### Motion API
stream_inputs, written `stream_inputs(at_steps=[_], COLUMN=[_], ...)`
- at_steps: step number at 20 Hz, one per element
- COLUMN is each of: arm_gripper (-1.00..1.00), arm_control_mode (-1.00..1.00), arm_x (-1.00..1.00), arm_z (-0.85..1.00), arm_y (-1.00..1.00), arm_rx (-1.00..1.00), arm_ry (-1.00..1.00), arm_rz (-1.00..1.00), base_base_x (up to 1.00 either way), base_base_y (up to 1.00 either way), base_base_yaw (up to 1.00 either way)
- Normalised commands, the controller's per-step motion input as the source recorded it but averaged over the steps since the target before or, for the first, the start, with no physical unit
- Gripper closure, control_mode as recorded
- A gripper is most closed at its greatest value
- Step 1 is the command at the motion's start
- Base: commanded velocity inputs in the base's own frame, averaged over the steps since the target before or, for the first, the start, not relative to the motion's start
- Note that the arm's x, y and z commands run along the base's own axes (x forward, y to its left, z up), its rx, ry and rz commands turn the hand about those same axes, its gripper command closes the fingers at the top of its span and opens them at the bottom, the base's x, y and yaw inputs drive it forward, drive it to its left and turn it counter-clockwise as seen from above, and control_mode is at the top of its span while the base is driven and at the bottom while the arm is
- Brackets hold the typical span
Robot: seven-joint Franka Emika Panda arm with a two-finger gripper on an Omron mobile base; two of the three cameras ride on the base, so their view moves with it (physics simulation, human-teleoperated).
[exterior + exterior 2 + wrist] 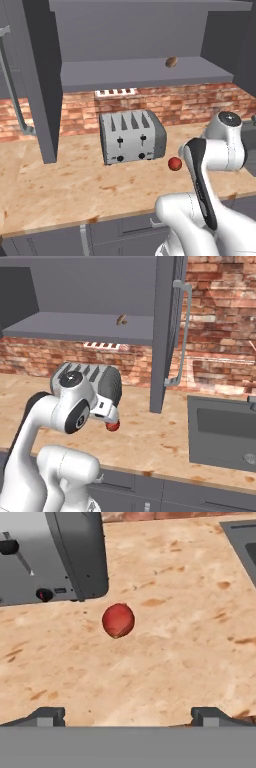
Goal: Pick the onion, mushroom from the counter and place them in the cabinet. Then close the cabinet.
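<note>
The hand (128, 716) hovers over the counter (190, 637) with its fingertips (47, 716) spread wide and nothing between them. The onion (118, 620) lies on the counter ahead of the hand, just beside the toaster's (132, 136) front corner and apart from it. The mushroom (171, 62) sits on the shelf of the open cabinet (145, 72), above the toaster.

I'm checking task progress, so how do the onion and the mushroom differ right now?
The onion is glossy red; the mushroom is dull brown. The onion lies on the counter beside the toaster; the mushroom sits on the cabinet shelf. The onion looks bigger. Neither is gripped.
</note>
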Motion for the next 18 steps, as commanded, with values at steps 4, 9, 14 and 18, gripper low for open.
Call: stream_inputs(at_steps=[4, 9, 14, 18], arm_gripper=[-1.0, -1.0, -1.0, -1.0], arm_control_mode=[-1.0, -1.0, -1.0, -1.0], arm_x=[0.43, 0.52, 0.55, 0.52], arm_z=[-0.39, -0.43, -0.47, -0.46], arm_y=[0.0, 0.0, 0.0, 0.0], arm_rx=[0.0, 0.0, 0.0, 0.0], arm_ry=[0.08, 0.05, 0.03, 0.03], arm_rz=[0.0, 0.0, 0.0, 0.0], base_base_x=[0.0, 0.0, 0.0, 0.0], base_base_y=[0.0, 0.0, 0.0, 0.0], base_base_yaw=[0.0, 0.0, 0.0, 0.0])
